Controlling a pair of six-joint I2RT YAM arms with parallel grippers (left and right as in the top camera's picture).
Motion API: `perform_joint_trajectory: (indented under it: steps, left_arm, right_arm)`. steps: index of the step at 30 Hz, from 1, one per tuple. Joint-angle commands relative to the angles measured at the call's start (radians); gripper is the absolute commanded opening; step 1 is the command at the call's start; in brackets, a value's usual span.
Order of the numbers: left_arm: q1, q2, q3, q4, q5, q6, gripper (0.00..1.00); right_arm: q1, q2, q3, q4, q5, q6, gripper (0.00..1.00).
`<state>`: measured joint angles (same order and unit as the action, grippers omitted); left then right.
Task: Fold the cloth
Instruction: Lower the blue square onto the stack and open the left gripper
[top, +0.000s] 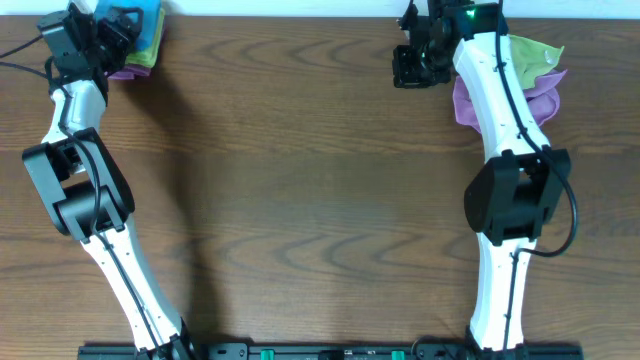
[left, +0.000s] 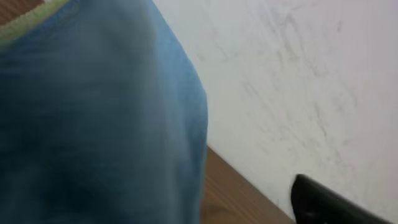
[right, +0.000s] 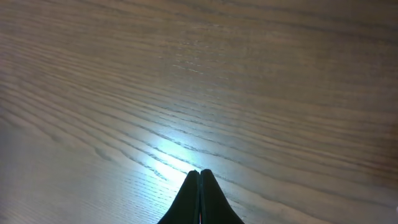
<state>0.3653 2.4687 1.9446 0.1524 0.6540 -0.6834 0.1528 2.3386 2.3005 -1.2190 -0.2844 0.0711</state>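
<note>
Left arm (top: 80, 190): it is stretching from the near edge up to the far left corner of the table (top: 300, 180).
Left gripper (top: 118, 28): it is sitting right at the corner pile, its black head pointing towards the cloths. From its wrist camera only one dark finger (left: 323, 205) is showing, low on the right, so I cannot tell whether the jaws are spread or pinching anything.
Cloth (top: 148, 12): the sky-blue one is lying folded on top of the pile in the far left corner, just beside the left gripper. In the left wrist view the cloth (left: 93, 124) is filling the left half of the picture, blurred and very close to the lens.
Left green cloth (top: 150, 48): it is peeking out just under the blue one.
Left purple cloth (top: 125, 72): it is poking out at the near edge of the same pile.
Wall (left: 298, 74): it is showing white behind the blue fabric.
Right gripper (top: 412, 68): it is hovering over bare wood near the far edge, well apart from the blue cloth. Its own camera is showing the right gripper (right: 199, 177) with jaws pressed together and nothing between them, above a bright glare on the grain.
Right arm (top: 505, 190): it is crossing over the pile on the far right.
Right green cloth (top: 535, 52): it is lying crumpled beside the arm.
Right purple cloth (top: 538, 98): it is lying against the green one, on its near side.
</note>
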Motion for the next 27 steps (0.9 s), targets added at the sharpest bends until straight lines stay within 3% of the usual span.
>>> perform_joint_trajectory:
  steps: [1, 11, 19, 22, 25, 27]
  left_arm:
    - [0.018, 0.011, 0.023, -0.004, 0.047, 0.003, 0.95]
    - [0.086, -0.013, 0.023, -0.155, 0.178, -0.024, 0.95]
    - [0.107, -0.094, 0.023, -0.369, 0.166, 0.102, 0.96]
    - [0.108, -0.161, 0.023, -0.517, 0.111, 0.179, 0.95]
    - [0.108, -0.239, 0.023, -0.653, 0.054, 0.272, 0.95]
    - [0.108, -0.303, 0.023, -0.742, 0.027, 0.341, 0.95]
  right_arm:
    - [0.006, 0.000, 0.008, -0.001, -0.008, 0.011, 0.02]
    - [0.006, 0.000, 0.008, 0.000, -0.008, 0.023, 0.01]
    - [0.006, 0.000, 0.008, -0.001, -0.008, 0.029, 0.01]
    - [0.006, -0.004, 0.008, -0.016, -0.012, 0.029, 0.03]
    - [0.005, -0.026, 0.009, -0.038, -0.011, 0.028, 0.28]
    - [0.002, -0.057, 0.009, -0.051, -0.006, 0.024, 0.52]
